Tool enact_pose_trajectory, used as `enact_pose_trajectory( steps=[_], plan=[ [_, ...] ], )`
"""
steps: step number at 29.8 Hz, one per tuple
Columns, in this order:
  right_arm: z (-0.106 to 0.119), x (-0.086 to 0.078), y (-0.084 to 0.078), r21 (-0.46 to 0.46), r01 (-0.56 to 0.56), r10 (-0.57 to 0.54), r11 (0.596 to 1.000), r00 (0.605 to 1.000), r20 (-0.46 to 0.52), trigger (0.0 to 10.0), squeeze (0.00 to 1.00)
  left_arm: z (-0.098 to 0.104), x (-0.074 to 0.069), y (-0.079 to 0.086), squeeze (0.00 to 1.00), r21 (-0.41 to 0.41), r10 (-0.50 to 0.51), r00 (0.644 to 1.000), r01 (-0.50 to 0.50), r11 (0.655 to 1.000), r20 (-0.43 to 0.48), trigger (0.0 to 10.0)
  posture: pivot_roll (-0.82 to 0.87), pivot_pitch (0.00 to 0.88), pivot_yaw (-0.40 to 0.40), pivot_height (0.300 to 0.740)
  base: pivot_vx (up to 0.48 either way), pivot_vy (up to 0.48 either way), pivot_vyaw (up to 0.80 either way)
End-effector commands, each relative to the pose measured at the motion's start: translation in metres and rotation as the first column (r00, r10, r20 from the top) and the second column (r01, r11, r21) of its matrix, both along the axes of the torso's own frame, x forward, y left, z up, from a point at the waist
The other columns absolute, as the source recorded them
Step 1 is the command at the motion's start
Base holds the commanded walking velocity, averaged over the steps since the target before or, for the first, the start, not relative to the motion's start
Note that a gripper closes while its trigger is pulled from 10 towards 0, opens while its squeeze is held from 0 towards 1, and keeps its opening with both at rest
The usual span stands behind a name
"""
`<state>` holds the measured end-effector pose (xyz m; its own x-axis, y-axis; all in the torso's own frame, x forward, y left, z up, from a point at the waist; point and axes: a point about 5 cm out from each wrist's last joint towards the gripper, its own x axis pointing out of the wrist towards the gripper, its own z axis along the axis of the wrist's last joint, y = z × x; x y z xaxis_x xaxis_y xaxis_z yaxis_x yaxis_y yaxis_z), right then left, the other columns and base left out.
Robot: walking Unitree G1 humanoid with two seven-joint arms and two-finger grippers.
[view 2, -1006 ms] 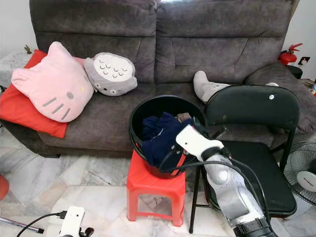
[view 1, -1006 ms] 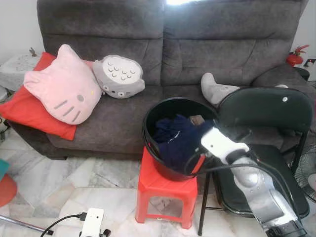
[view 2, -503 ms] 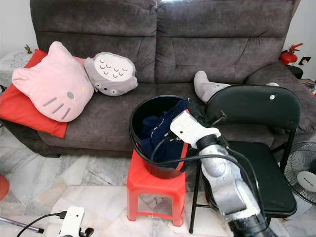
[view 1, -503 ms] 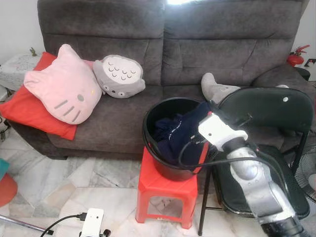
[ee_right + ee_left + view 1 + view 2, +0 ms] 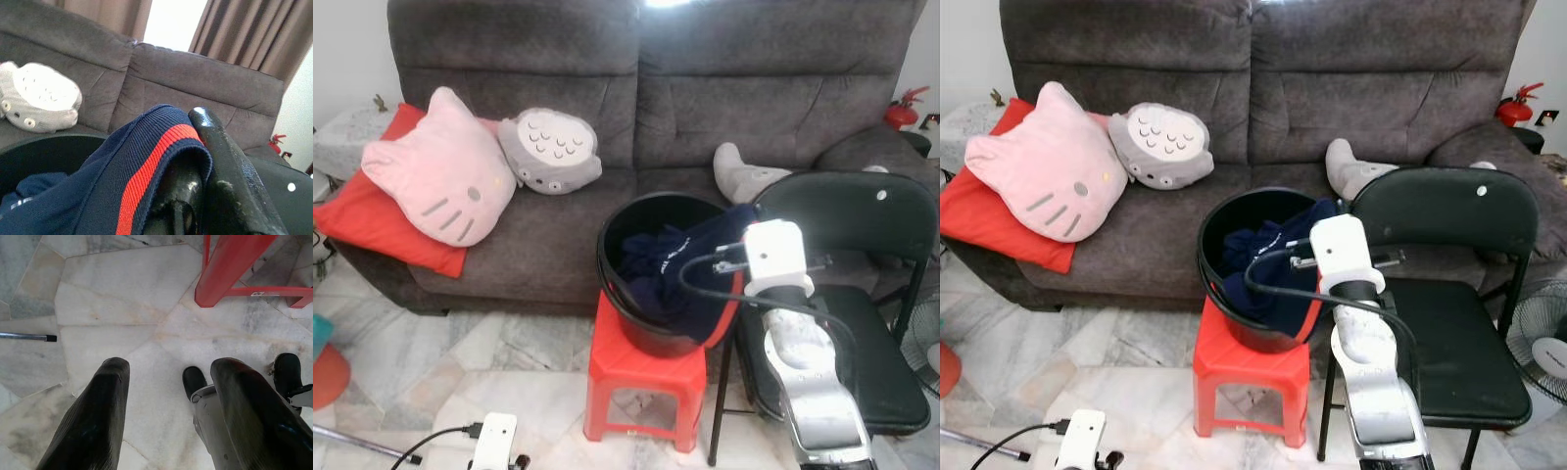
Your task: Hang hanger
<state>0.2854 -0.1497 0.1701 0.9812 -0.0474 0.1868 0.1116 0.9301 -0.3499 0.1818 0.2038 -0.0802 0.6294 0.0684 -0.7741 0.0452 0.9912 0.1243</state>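
Note:
A black bucket [image 5: 605, 257] stands on a red plastic stool [image 5: 641, 377] in front of the sofa, with dark blue clothing inside. My right gripper [image 5: 193, 147] is shut on a navy garment [image 5: 690, 257] with a red stripe [image 5: 146, 166]. The cloth is pinched between the fingers and drapes from the bucket over its right rim. My right wrist [image 5: 773, 257] is raised between the bucket and the black folding chair [image 5: 847, 211]. My left gripper [image 5: 166, 367] hangs open above the marble floor beside a stool leg [image 5: 222, 274].
A grey sofa [image 5: 734, 88] carries a pink cat cushion [image 5: 440, 171], a grey owl cushion [image 5: 551, 149], a red pillow [image 5: 357, 220] and a grey plush [image 5: 739, 176]. A fan [image 5: 1542, 352] stands at the far right. The white device with a cable [image 5: 492, 439] is part of my left gripper.
My right arm has lifted and swung right toward the chair, drawing the navy garment up out of the bucket and over its rim. The left arm has not moved.

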Motion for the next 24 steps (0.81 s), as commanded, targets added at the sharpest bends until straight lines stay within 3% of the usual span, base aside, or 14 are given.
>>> enact_pose_trajectory(
  steps=[1, 11, 24],
  plan=[
    [0.0034, -0.0029, 0.0006, 0.019, 0.007, -0.008, 1.000, 1.000, 0.022, 10.0, 0.00, -0.0022, -0.0058, 0.0034, 0.00, 0.016, 0.003, 1.000, -0.003, 1.000, -0.015, 10.0, -0.06, 0.000, 0.028, 0.740, 0.000, 0.000, 0.00],
    [-0.0038, -0.0039, -0.0006, 0.026, 0.018, -0.018, 1.000, 1.000, 0.002, 10.0, 0.00, -0.0032, -0.0072, 0.0001, 0.00, -0.005, 0.017, 1.000, -0.017, 1.000, -0.011, 10.0, -0.06, 0.000, 0.024, 0.740, 0.000, 0.000, 0.00],
    [-0.0025, -0.0006, 0.0014, 0.033, 0.033, -0.034, 0.999, 0.999, 0.009, 10.0, 0.00, -0.0013, -0.0031, 0.0000, 0.00, -0.009, 0.034, 0.999, -0.034, 0.999, 0.005, 10.0, -0.06, 0.000, 0.022, 0.740, -0.194, 0.000, 0.00]
  ],
)
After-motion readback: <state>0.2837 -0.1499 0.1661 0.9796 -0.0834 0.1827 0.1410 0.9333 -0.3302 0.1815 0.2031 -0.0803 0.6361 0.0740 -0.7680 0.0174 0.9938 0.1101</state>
